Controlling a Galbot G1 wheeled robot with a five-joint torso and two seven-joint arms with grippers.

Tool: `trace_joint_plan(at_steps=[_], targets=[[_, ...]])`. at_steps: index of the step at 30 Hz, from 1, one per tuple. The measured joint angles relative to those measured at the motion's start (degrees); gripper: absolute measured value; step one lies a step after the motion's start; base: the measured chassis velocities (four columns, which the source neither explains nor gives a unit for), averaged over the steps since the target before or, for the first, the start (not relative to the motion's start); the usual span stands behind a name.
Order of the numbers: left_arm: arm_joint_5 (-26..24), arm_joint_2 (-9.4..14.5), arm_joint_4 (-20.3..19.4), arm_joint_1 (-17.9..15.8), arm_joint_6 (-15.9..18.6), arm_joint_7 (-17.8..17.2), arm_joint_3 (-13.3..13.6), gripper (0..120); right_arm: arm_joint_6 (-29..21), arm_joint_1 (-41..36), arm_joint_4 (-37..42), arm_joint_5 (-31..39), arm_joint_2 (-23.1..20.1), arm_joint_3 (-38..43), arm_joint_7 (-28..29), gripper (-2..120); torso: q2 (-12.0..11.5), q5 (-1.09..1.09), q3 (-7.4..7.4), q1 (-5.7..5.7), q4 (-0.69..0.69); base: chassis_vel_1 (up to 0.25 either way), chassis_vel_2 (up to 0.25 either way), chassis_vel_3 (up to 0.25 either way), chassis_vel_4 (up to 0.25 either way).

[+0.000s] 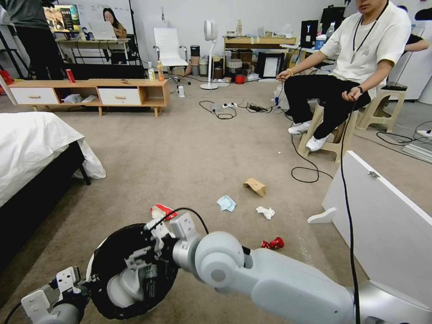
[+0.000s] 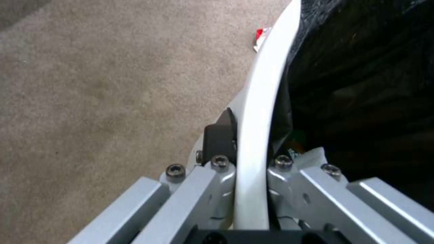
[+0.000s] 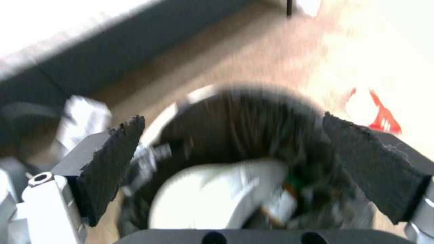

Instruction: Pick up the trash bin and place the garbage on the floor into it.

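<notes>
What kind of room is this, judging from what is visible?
Probably a lab or office staged as a bedroom: a bed and low TV cabinet on carpet, with desks and loose cables behind.

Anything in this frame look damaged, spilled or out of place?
Yes. The right gripper, open over the trash bin, has ragged, chewed-up black pads. Litter lies scattered on the floor: snack packet, mask, tissue, paper bag, crushed can.
</notes>
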Motion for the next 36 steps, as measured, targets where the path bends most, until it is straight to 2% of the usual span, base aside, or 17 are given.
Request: trace_joint_plan(at_steps=[3,10,11,12,17,18,20,22,23,24,25,26,28,29,32,34,36], targets=[[0.03,0.17,0.37,-0.15,0.0,0.02,0.01,2,-0.12,1.21,3.36,1.86,-0.81,3.5,0.62,100,0.0,0.0,0.0,0.0,0.01,0.0,0.0,0.0,0.0],[0.05,0.53,0.73,-0.16,0.0,0.03,-0.05,2,-0.3,1.37,10.33,4.29,-7.17,11.27,0.11,100,0.0,0.01,-0.01,0.0,-0.01,0.0,0.0,0.0,0.0],[0.04,0.57,0.75,-0.13,0.0,0.04,-0.08,2,0.29,-0.29,12.05,4.31,-10.05,14.54,-0.59,100,0.0,0.0,0.0,0.0,0.0,0.0,0.0,0.0,0.0],[0.04,0.57,0.75,-0.13,0.0,0.04,-0.08,2,0.29,-0.29,12.05,4.31,-10.05,14.54,-0.59,100,0.0,0.0,0.0,0.0,0.0,0.0,0.0,0.0,0.0],[-0.1,0.92,0.02,0.19,0.0,0.07,-0.26,2,5.82,-10.34,16.1,2.84,-17.9,28.66,-5.49,100,0.0,0.02,0.0,0.0,-0.01,0.0,0.0,0.0,0.0],[-0.1,0.92,0.02,0.19,0.0,0.07,-0.26,2,5.82,-10.34,16.1,2.84,-17.9,28.66,-5.49,100,0.0,0.02,0.0,0.0,-0.01,0.0,0.0,0.0,0.0],[-0.26,1.08,-0.62,0.33,0.0,0.08,-0.39,2,12.14,-16.77,17.48,-1.23,-21.45,37.73,-10.25,100,0.0,0.02,-0.01,0.0,-0.01,0.0,0.0,0.0,0.0],[-0.28,1.11,-0.77,0.36,0.0,0.09,-0.43,2,13.85,-18.7,17.82,-2.36,-22.27,40.21,-11.6,100,0.0,0.02,0.0,0.0,-0.01,0.0,0.0,0.0,0.0],[-0.33,1.15,-1.48,0.56,0.0,0.1,-0.71,2,18.7,-24.91,18.76,-5.94,-24.25,47.43,-14.0,100,0.0,0.02,-0.01,0.0,-0.01,0.0,0.0,0.0,0.0],[-0.33,1.15,-1.48,0.56,0.0,0.1,-0.71,2,18.7,-24.91,18.76,-5.94,-24.25,47.43,-14.0,100,0.0,0.02,-0.01,0.0,-0.01,0.0,0.0,0.0,0.0],[-0.33,1.03,-2.17,0.85,0.0,0.11,-1.07,2,23.96,-30.64,19.28,-10.43,-25.5,52.22,-14.56,100,0.0,0.03,0.0,0.0,0.0,0.0,0.0,0.0,0.0],[-0.33,1.03,-2.17,0.85,0.0,0.11,-1.07,2,23.96,-30.64,19.28,-10.43,-25.5,52.22,-14.56,100,0.0,0.03,0.0,0.0,0.0,0.0,0.0,0.0,0.0],[-0.31,0.69,-3.54,1.45,0.0,0.11,-1.55,2,29.37,-39.08,19.73,-16.79,-26.15,60.77,-14.83,100,0.0,0.02,0.0,0.0,0.02,0.0,0.0,0.0,0.0],[-0.31,0.69,-3.54,1.45,0.0,0.11,-1.55,2,29.37,-39.08,19.73,-16.79,-26.15,60.77,-14.83,100,0.0,0.02,0.0,0.0,0.02,0.0,0.0,0.0,0.0],[-0.08,0.03,-5.27,2.34,0.0,0.47,-2.52,2,32.8,-47.13,20.24,-23.25,-24.29,69.27,-15.75,100,-0.01,0.01,-0.01,0.0,-0.05,0.0,0.0,0.0,0.0],[0.27,-0.34,-5.84,2.77,0.0,0.75,-2.95,2,33.41,-48.16,20.19,-25.14,-23.42,70.35,-15.9,100,0.0,0.0,-0.01,0.0,-0.03,0.0,0.0,0.0,0.0],[1.96,-1.29,-7.08,3.56,0.0,1.25,-3.58,2,36.01,-51.7,19.81,-34.07,-19.75,73.05,-16.1,100,-0.01,0.02,-0.01,0.0,0.05,0.0,0.0,0.0,0.0]])
